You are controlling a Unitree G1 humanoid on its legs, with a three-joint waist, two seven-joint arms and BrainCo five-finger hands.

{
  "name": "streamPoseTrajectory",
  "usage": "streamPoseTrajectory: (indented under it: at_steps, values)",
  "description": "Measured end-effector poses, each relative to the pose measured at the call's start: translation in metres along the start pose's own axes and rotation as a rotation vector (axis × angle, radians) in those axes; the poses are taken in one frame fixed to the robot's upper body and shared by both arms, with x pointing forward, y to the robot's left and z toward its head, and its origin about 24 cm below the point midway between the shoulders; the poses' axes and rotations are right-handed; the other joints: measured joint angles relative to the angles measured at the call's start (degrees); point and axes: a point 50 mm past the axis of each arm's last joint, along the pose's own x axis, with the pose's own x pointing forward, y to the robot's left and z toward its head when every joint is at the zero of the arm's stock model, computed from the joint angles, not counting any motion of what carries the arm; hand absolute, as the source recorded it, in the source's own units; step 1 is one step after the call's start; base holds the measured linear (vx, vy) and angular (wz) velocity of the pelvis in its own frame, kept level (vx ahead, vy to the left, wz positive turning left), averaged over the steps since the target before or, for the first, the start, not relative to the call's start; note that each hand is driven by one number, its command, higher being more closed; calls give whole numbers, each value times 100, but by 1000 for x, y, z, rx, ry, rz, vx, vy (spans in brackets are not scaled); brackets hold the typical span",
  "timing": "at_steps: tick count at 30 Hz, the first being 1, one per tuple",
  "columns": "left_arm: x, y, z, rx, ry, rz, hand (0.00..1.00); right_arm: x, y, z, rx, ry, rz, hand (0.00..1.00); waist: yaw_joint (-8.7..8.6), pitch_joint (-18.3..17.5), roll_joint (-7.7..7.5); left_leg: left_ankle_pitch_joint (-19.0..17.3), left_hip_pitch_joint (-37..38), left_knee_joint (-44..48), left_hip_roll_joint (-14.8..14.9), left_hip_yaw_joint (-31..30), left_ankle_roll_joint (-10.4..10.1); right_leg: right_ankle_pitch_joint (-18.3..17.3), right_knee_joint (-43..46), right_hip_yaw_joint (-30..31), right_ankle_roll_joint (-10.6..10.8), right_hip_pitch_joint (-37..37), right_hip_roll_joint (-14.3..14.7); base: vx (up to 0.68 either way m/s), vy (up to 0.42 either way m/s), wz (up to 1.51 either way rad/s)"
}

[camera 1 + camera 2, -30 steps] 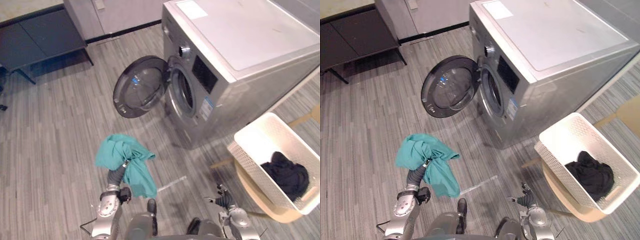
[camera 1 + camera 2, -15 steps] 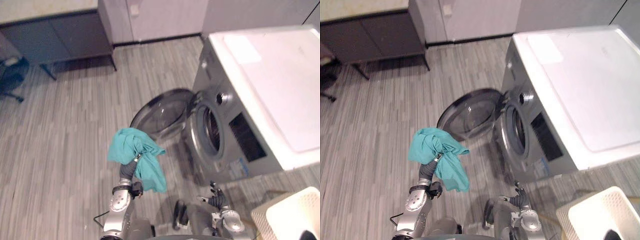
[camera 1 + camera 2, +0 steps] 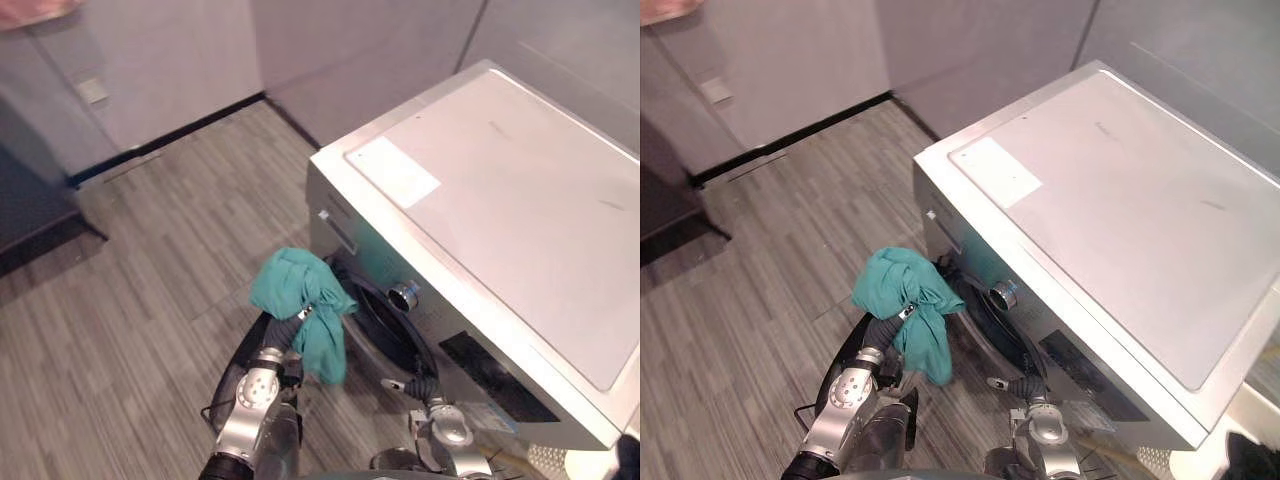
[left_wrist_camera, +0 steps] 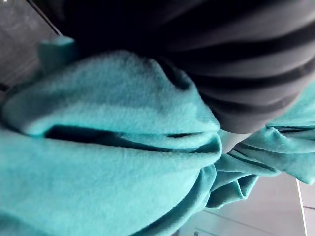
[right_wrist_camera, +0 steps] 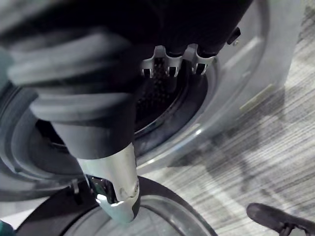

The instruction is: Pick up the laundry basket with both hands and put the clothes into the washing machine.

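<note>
Teal garment (image 3: 300,295): soft, light and limp. No stiffness is expected, so it should sag and trail from whatever point is gripped. A bunched hold near the middle is judged best, so that loose ends hang short and clear the rim of the drum opening (image 3: 385,330). A long tail could catch on the door (image 5: 157,221).

Appearance: plain teal, with a fleecy nap seen in the left wrist view. It is crumpled into a mound, with a longer flap hanging below.

Position: the garment is carried in the air on the left robot hand (image 4: 256,73), just in front of the washing machine (image 3: 500,190), beside the drum opening and above the swung-open door. The cloth is draped over this hand, so how the hand is closed cannot be told.

The right robot hand (image 3: 1023,385) is seen low before the machine's front, loosely spread and empty. The perforated drum is seen past it in the right wrist view.

A corner of the white laundry basket (image 3: 1240,425) is noted at the lower right with a dark garment (image 3: 1255,458) in it — not yet loaded.

Step judged in hand: the teal garment is to be passed into the drum.
</note>
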Motion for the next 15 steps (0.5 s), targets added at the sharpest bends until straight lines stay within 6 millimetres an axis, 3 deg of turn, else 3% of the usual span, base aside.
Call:
streamPoseTrajectory:
  at_steps: [1, 4, 6, 7, 8, 11, 15]
  values:
    - [0, 6, -4, -1, 20, 24, 100, 1, -2, -1, -7, 7, -3, 0, -91, 4, 21, -20, 162, -123, 12, 213, 15, 108, -53, 0, -3, -58, 32, 13, 94, -99]
    - [1, 23, -4, -8, 20, 88, 100, 5, -4, -6, -25, 45, -13, 0, -82, 29, 133, -388, 274, -211, 252, 561, -65, 296, -87, 19, 145, -383, 98, -58, 66, -120]
    - [0, 31, -4, -17, 20, 125, 100, 8, -8, -6, -52, 62, -18, 0, -75, 59, 178, -452, 283, -349, 437, 991, -34, 455, -49, -968, 62, -761, -68, -120, -12, -124]
    - [0, 34, -4, -14, 22, 132, 100, 9, -13, -6, -70, 65, -26, 0, -84, 101, 182, -567, 300, -301, 451, 1208, -84, 382, 61, -1866, -50, -933, -353, -89, 21, -92]
    - [1, 35, -2, -21, 14, 146, 100, 10, -22, -4, -90, 58, -46, 0, -126, 240, 298, -743, 255, -35, 490, 1279, -90, 346, 350, -2520, -77, -1058, -612, -89, 21, -83]
    - [9, 44, 17, -40, -70, 184, 100, 17, -31, 13, -113, 5, -79, 0, -98, 610, 453, -1216, -427, 1342, 872, 1414, -81, 3, 1612, -2492, -43, -1905, -594, -101, -5, -74]
    - [22, 51, 43, -73, -165, 250, 100, 22, -24, 60, -94, -177, -90, 0, -114, 1081, 367, -1611, -1360, 2530, 1220, 1381, -98, -260, 2890, -2418, -157, -3075, -537, -143, -79, -47]
